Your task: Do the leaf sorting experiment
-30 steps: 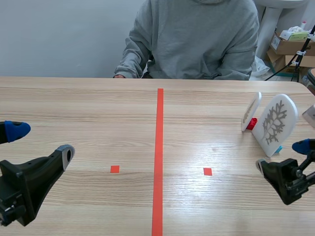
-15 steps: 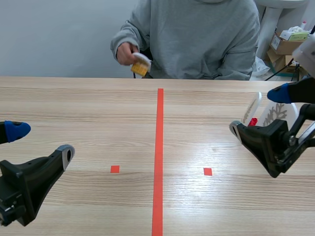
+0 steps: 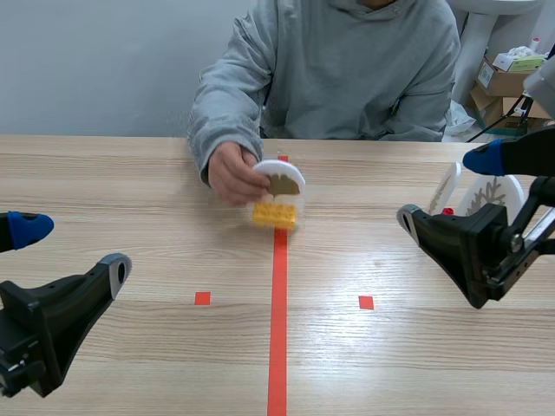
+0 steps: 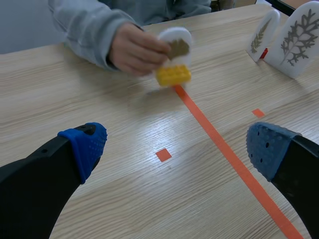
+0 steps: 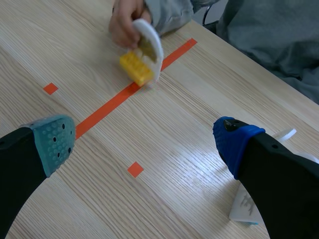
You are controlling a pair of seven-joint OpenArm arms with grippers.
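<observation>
A person's hand (image 3: 231,173) holds a white leaf card (image 3: 279,180) on a yellow brick base (image 3: 275,214) upright on the red centre line (image 3: 278,312). The same card (image 4: 175,47) lies far ahead of my open left gripper (image 4: 174,149), and the card (image 5: 149,45) also sits ahead of my open right gripper (image 5: 144,137). In the scene view my left gripper (image 3: 65,247) stays low at the near left and my right gripper (image 3: 451,186) hangs raised at the right. Two more white leaf cards (image 3: 486,199) stand behind the right gripper.
The person in a grey hoodie (image 3: 347,69) sits across the table. Cardboard boxes (image 3: 512,82) stand off the table at the far right. Two small red squares (image 3: 202,298) mark the wood on either side of the line.
The person's hand brought a leaf card on a yellow base down from chest height onto the centre line. My right gripper rose and moved inward one second ago, then held.
</observation>
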